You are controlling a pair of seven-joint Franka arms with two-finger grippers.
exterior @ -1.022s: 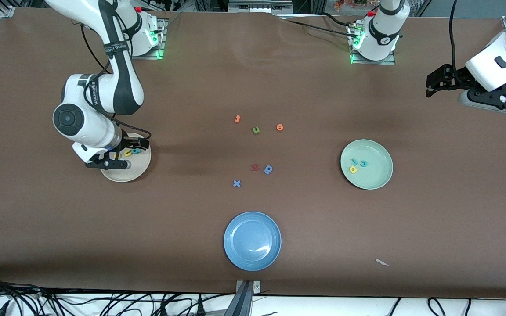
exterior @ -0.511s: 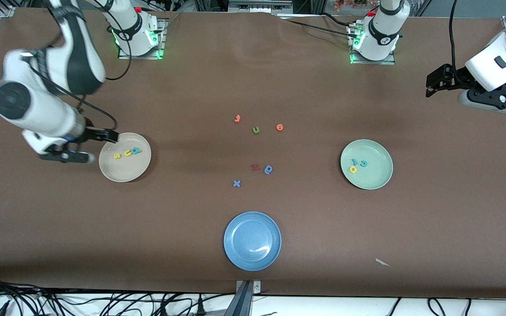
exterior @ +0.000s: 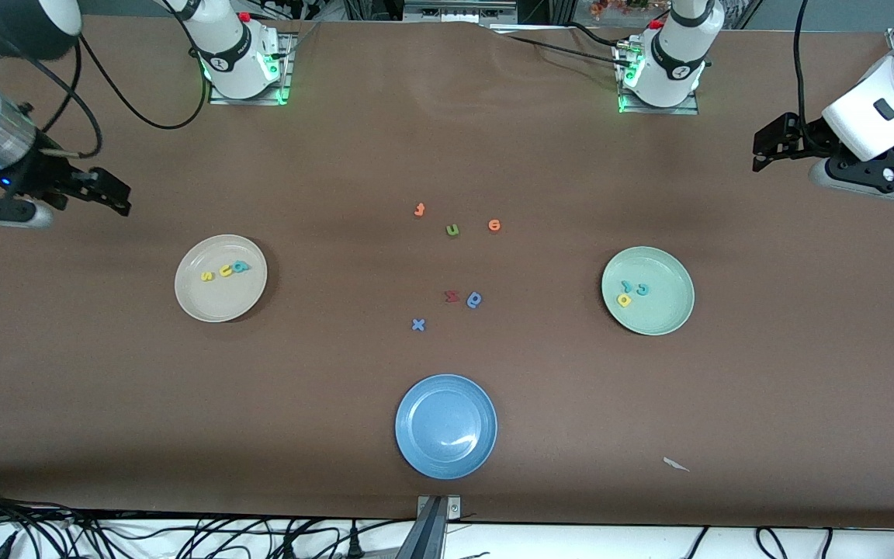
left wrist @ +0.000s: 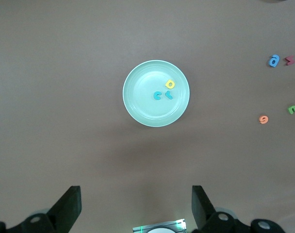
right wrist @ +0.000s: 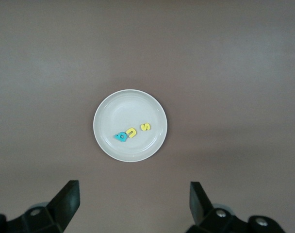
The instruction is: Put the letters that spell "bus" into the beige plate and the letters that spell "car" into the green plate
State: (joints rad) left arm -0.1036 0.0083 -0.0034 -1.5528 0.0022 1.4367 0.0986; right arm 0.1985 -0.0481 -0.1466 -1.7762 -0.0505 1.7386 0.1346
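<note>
We see the letters that spell "bus" lying together in the beige plate: the teal "b", the yellow "u" and the yellow "s" sit in a short row, close to one another, on the part of the plate farther from the front camera. The beige plate rests on the brown table toward the right arm's end. In the green plate, toward the left arm's end of the table, lie the letters that spell "car": the teal "c", the teal "r" and the yellow "a", bunched near one another. Between the two plates, around the middle of the table, loose letters lie scattered: an orange "t", a green "u", an orange "e", a dark red letter just beside a darker blue letter, and a blue "x". Nearer to the front camera than these sits the blue plate, with nothing in it. The right gripper hangs high over the table near the beige plate, its jaws spread wide and holding nothing. The left gripper hangs over the table's end near the green plate, its jaws likewise wide apart and bare.
</note>
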